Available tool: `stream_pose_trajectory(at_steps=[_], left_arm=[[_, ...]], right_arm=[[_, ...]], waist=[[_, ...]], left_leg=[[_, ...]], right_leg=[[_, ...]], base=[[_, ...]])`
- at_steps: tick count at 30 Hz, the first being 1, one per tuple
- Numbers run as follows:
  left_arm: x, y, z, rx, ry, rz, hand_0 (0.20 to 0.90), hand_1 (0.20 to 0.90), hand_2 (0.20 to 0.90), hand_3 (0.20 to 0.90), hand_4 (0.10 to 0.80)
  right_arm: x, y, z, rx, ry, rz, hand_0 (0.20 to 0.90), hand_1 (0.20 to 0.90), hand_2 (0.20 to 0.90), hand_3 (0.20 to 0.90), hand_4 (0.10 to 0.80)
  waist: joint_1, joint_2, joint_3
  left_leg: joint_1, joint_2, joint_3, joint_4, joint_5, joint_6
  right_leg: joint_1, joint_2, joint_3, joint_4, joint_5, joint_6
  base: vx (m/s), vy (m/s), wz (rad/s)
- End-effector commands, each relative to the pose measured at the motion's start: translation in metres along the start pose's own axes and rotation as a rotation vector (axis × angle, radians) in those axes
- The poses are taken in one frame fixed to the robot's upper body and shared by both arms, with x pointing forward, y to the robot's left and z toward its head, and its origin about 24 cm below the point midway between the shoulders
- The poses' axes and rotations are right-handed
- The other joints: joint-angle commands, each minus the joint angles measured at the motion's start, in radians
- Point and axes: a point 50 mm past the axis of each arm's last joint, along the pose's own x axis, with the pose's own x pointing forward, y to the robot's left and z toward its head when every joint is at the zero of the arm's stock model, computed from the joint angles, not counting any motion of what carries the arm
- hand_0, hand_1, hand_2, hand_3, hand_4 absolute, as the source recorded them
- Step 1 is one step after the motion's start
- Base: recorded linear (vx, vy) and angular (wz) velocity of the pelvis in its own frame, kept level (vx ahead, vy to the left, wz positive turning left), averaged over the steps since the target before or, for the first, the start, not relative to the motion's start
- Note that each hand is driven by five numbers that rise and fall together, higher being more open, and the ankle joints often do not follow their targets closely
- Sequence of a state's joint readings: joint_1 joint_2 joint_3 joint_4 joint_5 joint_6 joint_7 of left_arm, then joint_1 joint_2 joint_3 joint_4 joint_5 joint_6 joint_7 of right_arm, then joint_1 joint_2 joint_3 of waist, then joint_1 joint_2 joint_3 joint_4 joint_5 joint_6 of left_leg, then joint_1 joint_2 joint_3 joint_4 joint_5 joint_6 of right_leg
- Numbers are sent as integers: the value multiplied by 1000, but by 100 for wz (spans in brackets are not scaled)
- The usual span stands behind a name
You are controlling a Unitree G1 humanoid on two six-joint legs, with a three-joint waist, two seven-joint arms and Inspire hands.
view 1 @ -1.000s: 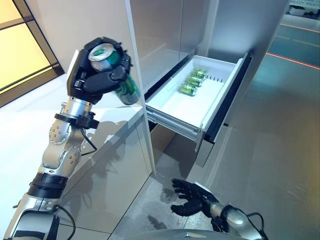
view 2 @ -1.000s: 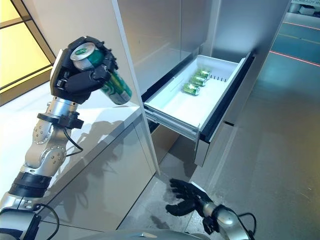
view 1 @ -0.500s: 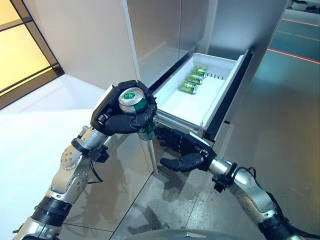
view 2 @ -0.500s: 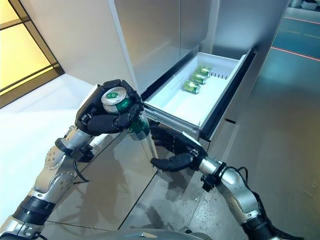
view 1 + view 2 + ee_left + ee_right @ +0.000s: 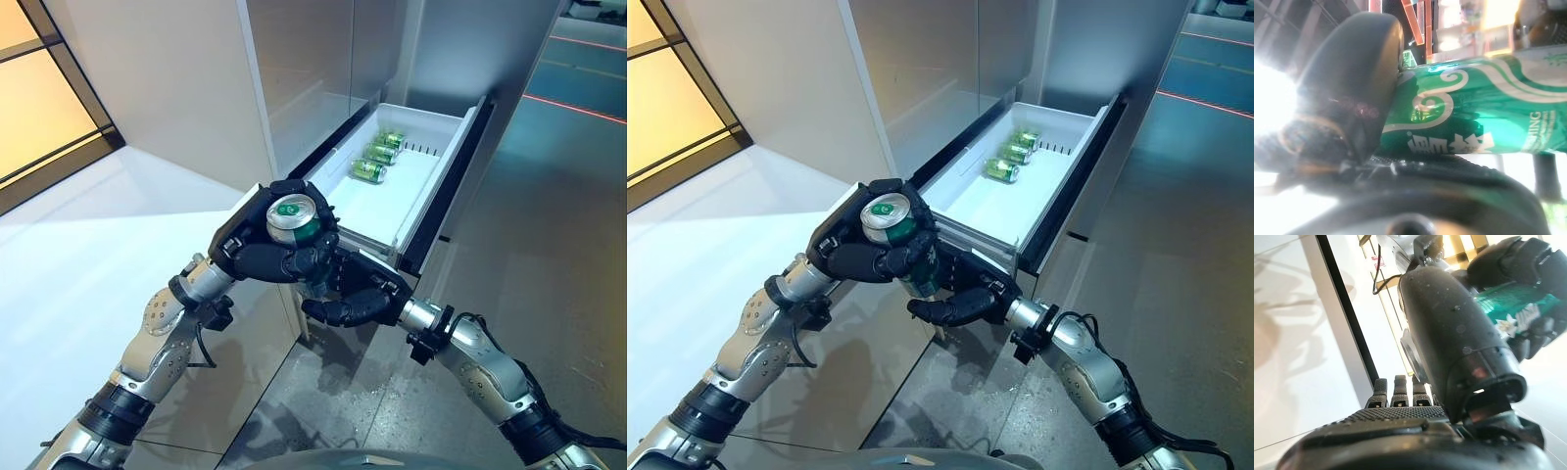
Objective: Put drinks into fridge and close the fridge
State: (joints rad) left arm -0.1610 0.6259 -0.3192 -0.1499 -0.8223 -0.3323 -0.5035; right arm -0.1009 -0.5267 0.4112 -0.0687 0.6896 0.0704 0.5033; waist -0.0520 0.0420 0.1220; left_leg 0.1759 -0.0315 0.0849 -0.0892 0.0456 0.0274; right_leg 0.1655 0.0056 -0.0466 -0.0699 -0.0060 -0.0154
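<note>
My left hand (image 5: 257,257) grips a green drink can (image 5: 299,231), fingers and thumb curled round its side, silver top facing up at the head cam; the left wrist cam shows the thumb pressed on the can's green wall. My right hand (image 5: 361,296) sits just below and beside the can, palm turned toward it, fingers loosely bent but open, holding nothing; whether they touch the can's lower end I can't tell, since the left hand covers that spot. Both hands hang in front of the near corner of the open white fridge drawer (image 5: 343,211), w/ the can not yet over it. Past the hands, toward the drawer's far end, three more green cans (image 5: 380,159) lie on their sides in a short row, close together, near the back wall. The drawer is pulled out of the grey fridge front (image 5: 304,69), its dark front panel (image 5: 453,186) beyond my right hand. Grey floor (image 5: 549,274) below.
</note>
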Motion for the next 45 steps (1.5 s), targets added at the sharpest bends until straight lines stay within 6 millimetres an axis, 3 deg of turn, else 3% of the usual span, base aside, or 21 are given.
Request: stream_pose_trajectory(at_steps=[1, 10, 18, 25, 26, 27, 28, 35, 45], left_arm=[[45, -5, 56, 86, -317, -137, 300, 300, 300, 200, 100], [55, -11, 36, 20, -224, -154, 300, 300, 300, 200, 100], [54, -13, 17, -45, -165, -123, 300, 300, 300, 200, 100], [48, -15, 2, -79, -135, -93, 300, 300, 300, 200, 100], [48, -15, 1, -81, -134, -93, 300, 300, 300, 200, 100], [47, -16, 1, -84, -133, -94, 300, 300, 300, 200, 100], [46, -16, -1, -90, -131, -94, 300, 300, 300, 200, 100], [45, -18, -4, -50, -112, -95, 300, 300, 300, 200, 100], [41, -19, 0, 45, -102, -140, 300, 300, 300, 200, 100]], right_arm=[[26, 17, 62, -53, -280, 164, 900, 900, 900, 900, 800], [38, 36, 81, -101, -355, 277, 900, 900, 900, 900, 800], [41, 40, 92, -144, -403, 277, 900, 900, 900, 900, 800], [48, 40, 81, 43, -315, 297, 900, 900, 900, 900, 800], [49, 40, 80, 73, -305, 306, 651, 651, 651, 609, 509], [50, 41, 76, 100, -294, 313, 566, 566, 566, 510, 410], [50, 41, 72, 129, -282, 317, 300, 300, 300, 200, 100], [50, 42, 63, 173, -248, 301, 300, 300, 300, 200, 100], [46, 35, 66, 97, -217, 244, 300, 300, 300, 200, 100]], waist=[[9, -20, -58], [10, -21, -53], [13, -21, -53], [19, -23, -54], [20, -24, -55], [21, -24, -55], [22, -24, -56], [22, -24, -53], [22, -26, -51]], left_leg=[[-2, -38, -29, 19, -94, 34], [-2, -42, -39, 16, -92, 33], [-6, -43, -40, 17, -91, 33], [-4, -43, -40, 19, -91, 33], [-3, -43, -40, 19, -91, 33], [-3, -43, -41, 19, -91, 32], [-3, -43, -42, 19, -91, 32], [-1, -43, -41, 25, -93, 32], [1, -44, -42, 26, -94, 34]], right_leg=[[-49, -2, -24, 95, -65, 56], [-45, -2, -24, 83, -57, 58], [-46, -2, -23, 78, -53, 59], [-41, -2, -31, 74, -51, 58], [-40, -2, -31, 73, -51, 57], [-40, -2, -33, 73, -51, 57], [-39, -2, -34, 73, -51, 57], [-36, -4, -40, 74, -53, 57], [-33, -3, -43, 73, -53, 56]], base=[[0, 0, 0], [-5, -6, 3], [0, 0, 0], [8, -1, 2], [0, 0, 0], [0, 0, 0], [0, 0, 0], [0, 0, 0], [0, 0, 0]])
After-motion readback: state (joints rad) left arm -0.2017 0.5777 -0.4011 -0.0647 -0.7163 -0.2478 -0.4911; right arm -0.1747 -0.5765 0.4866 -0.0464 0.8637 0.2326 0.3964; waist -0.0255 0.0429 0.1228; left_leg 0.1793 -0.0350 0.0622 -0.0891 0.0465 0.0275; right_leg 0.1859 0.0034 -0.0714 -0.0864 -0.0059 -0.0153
